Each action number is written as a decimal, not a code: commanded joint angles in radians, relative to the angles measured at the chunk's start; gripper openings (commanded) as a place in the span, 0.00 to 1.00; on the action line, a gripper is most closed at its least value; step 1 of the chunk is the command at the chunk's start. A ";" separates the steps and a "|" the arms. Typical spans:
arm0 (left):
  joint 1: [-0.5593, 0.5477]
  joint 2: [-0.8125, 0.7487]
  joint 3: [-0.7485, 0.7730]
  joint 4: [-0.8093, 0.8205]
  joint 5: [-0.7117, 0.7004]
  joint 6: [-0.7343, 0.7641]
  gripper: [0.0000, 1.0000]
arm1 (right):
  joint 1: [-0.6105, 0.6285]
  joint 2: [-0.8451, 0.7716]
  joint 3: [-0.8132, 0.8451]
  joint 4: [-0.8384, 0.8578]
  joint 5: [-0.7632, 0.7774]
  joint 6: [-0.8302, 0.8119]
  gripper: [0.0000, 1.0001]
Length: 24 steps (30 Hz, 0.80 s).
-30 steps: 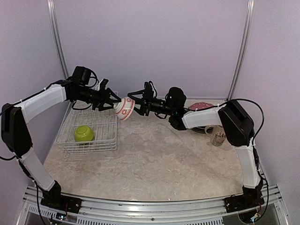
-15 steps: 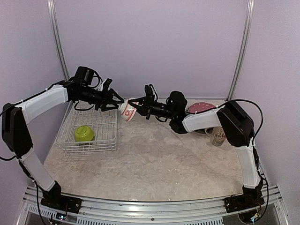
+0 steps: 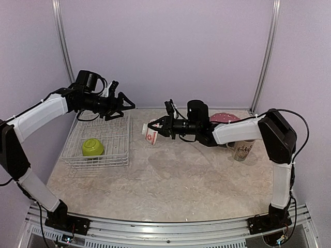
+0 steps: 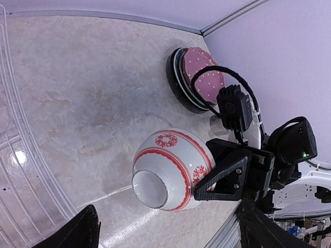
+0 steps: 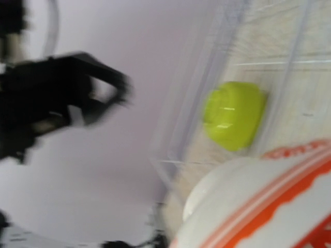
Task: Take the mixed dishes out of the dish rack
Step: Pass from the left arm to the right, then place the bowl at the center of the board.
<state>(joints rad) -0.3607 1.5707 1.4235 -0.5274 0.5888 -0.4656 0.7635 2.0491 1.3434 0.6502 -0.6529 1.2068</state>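
Meeting lilac walls (image 3: 181,51), the marbled counter (image 3: 181,175) lies below the wide left pincer (image 3: 126,103) and the right pincer (image 3: 155,127) gripping the white-and-red bowl (image 3: 151,134).

small bowl (image 4: 168,168): white, with red bands and red floral medallions on the wall. second bowl (image 3: 92,146): plain lime green. dish rack (image 3: 116,135): white wire. top plate (image 4: 203,74) of the stack: pink with white polka dots. lower plates (image 4: 174,77): one pale teal edge, one black edge. mug (image 3: 242,150): cream with dark print. table (image 3: 181,175): beige, marbled. left arm (image 3: 44,111) and right arm (image 3: 232,133): white links, black joints.
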 commanded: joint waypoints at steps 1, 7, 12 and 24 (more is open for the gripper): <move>0.005 -0.067 -0.011 0.002 -0.068 0.031 0.92 | 0.005 -0.160 -0.015 -0.420 0.136 -0.347 0.00; 0.006 -0.100 -0.014 0.000 -0.092 0.033 0.96 | 0.022 -0.246 0.033 -0.942 0.451 -0.641 0.00; 0.005 -0.106 -0.014 -0.002 -0.099 0.033 0.97 | 0.035 -0.271 0.088 -1.253 0.748 -0.758 0.00; 0.001 -0.083 -0.008 -0.017 -0.127 0.049 0.97 | 0.024 -0.158 0.184 -1.575 1.003 -0.854 0.00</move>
<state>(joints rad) -0.3595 1.4853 1.4227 -0.5259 0.4881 -0.4427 0.7906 1.8324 1.4899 -0.8154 0.2531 0.4072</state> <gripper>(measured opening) 0.969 0.056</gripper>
